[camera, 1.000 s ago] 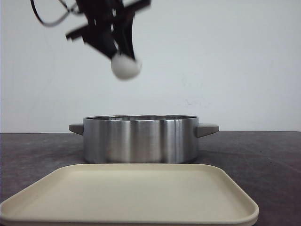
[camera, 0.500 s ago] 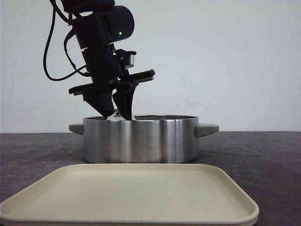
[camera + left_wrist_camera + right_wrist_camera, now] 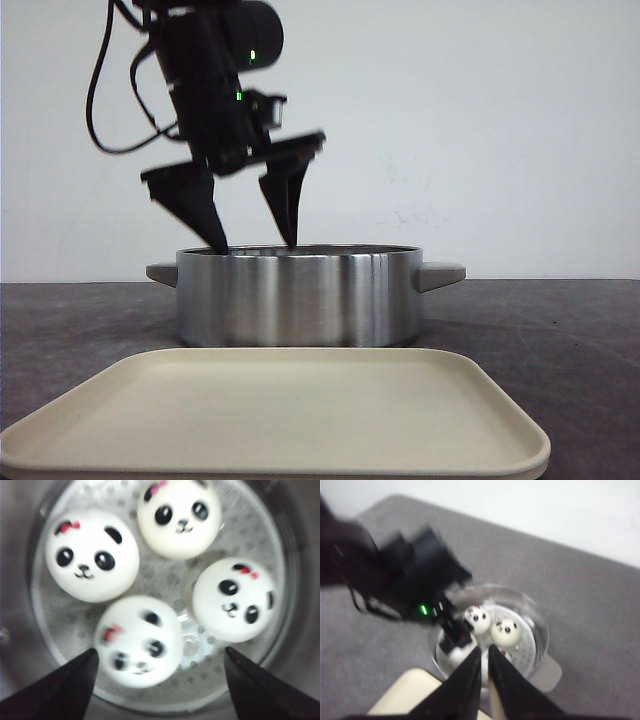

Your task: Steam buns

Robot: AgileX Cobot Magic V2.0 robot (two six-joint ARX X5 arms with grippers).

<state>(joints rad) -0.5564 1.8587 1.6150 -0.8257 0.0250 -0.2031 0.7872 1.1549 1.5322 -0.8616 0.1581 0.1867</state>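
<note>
Four white panda-faced buns lie on the perforated rack [image 3: 165, 582] inside the steel pot [image 3: 300, 295]: one [image 3: 91, 555], a second [image 3: 179, 517], a third [image 3: 233, 599], and a blurred one [image 3: 139, 641] nearest my left fingers. In the front view the pot wall hides them. My left gripper [image 3: 257, 246] is open and empty, its tips just above the pot's rim; it also shows in the left wrist view [image 3: 160, 652]. My right gripper [image 3: 485, 649] is shut and empty, high above the pot, looking down on all four buns [image 3: 506, 632].
A cream tray [image 3: 275, 410] lies in front of the pot, nearest the camera, and its corner shows in the right wrist view [image 3: 405, 695]. The pot has grey side handles [image 3: 440, 273]. The dark grey tabletop [image 3: 560, 330] surrounds both.
My left gripper came down into the pot holding a bun, then opened and let it go. It has since risen slightly, with its jaws spread wide.
</note>
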